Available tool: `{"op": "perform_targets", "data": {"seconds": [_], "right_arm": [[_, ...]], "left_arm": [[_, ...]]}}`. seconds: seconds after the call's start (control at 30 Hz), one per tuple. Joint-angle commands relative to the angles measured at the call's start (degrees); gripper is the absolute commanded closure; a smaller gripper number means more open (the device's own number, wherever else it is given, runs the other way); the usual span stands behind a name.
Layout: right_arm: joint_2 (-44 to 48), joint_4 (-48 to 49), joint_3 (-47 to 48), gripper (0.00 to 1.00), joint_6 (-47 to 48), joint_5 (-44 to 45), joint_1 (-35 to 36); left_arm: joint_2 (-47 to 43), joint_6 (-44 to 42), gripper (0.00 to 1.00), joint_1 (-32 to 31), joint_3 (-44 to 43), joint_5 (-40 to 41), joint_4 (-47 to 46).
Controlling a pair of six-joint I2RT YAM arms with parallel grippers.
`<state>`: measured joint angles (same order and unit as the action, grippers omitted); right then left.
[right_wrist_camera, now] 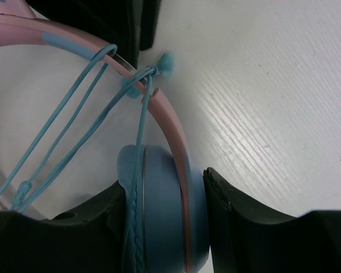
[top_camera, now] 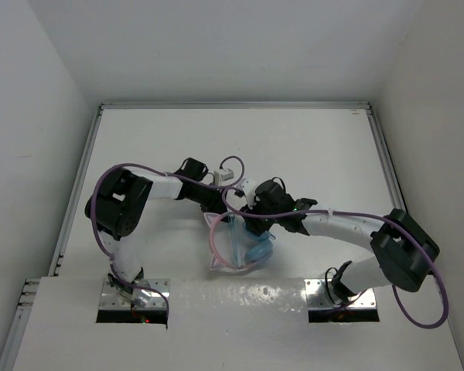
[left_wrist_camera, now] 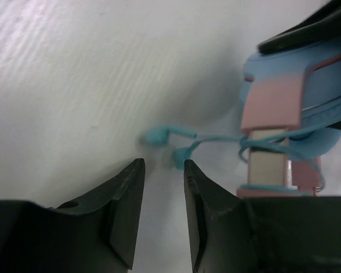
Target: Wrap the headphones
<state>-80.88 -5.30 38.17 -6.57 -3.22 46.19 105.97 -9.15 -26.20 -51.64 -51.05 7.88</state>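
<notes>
wrapping the headphones: cable end loose by the left gripper

right gripper is clamped on a blue ear cup, steadying the set mid-table between the arms; left gripper's jaws stand slightly apart, empty, the plug just beyond them. pinch near the plug and keep the cable taut around the band. the headband seems to run long near-to-far, ears to the left.
</notes>
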Motion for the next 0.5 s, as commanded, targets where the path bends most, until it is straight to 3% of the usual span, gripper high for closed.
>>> {"op": "perform_targets", "data": {"seconds": [0.0,0.47], "right_arm": [[-1.1,4.9,-0.3,1.00,-3.7,10.6,-1.6],[-9.7,3.5,4.6,1.00,-5.5,11.5,-2.9]], "left_arm": [[0.8,3.9,0.67,0.8,-0.3,3.0,1.7],[0.6,8.0,0.66,5.8,-3.1,21.9,8.0]]}}
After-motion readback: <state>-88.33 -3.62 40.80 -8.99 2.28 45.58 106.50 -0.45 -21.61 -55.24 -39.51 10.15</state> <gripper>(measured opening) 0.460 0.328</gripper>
